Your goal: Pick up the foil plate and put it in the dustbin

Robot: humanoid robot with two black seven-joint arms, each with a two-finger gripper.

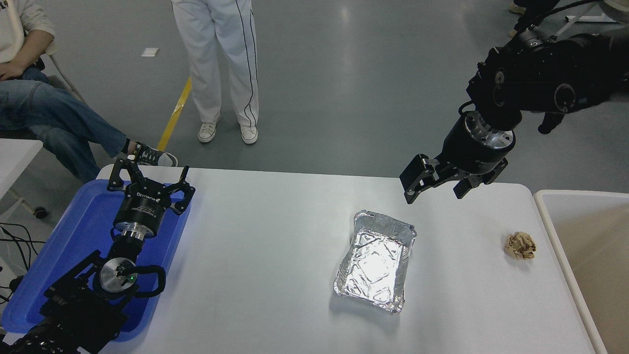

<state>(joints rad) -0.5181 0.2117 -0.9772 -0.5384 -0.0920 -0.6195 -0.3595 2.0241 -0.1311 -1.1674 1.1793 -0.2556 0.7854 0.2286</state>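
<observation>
Nothing is done yet: foil plate (375,261) lies untouched on the white table (265,236), right of centre. Right gripper (436,185), fingers spread and empty, hangs above its upper-right corner. Grasp, lift and drop into the dustbin (565,255) at right edge remain. Left gripper (149,178) sits spread over the blue tray (83,221), lower left.

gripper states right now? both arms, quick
Left gripper: open, empty, parked over the blue tray.
Right gripper: open, empty, above the table's far edge, beyond the foil plate.
</observation>
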